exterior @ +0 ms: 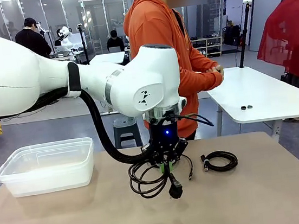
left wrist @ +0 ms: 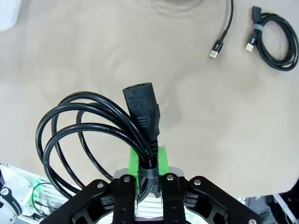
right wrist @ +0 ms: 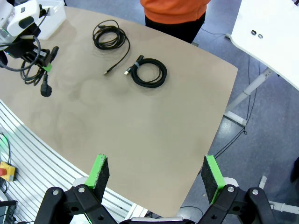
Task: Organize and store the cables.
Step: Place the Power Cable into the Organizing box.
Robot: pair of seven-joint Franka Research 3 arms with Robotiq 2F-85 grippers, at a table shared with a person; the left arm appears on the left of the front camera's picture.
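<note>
Worktop point(exterior: 269, 201) tan, person point(exterior: 166, 50) in orange standing at its far side; clear plastic tub point(exterior: 46, 167) on the left part, nothing visible inside; left tool point(exterior: 167, 163) clamped on the gathered strands of the power cord coil point(exterior: 147, 180), loops and plug point(exterior: 175, 191) dangling under it, held well above the worktop, well apart from the tub; right tool point(right wrist: 154, 164) jaws wide apart, nothing between them, up by the worktop's edge, well apart from every cable; bundled coil point(exterior: 219, 161) flat on the worktop right of the left tool; looser coil point(right wrist: 110, 36) near it, stray connector end point(right wrist: 108, 71) trailing out.

Step in hand, judged: carry the held cord to the tub. To do it well: raise enough that the hanging plug clears the tub wall; travel left slowly so loops don't swing or snag the stray end; centre over the tub; lower till loops sit inside, only then release; pinch is narrow, cord may slip if jerked.
</note>
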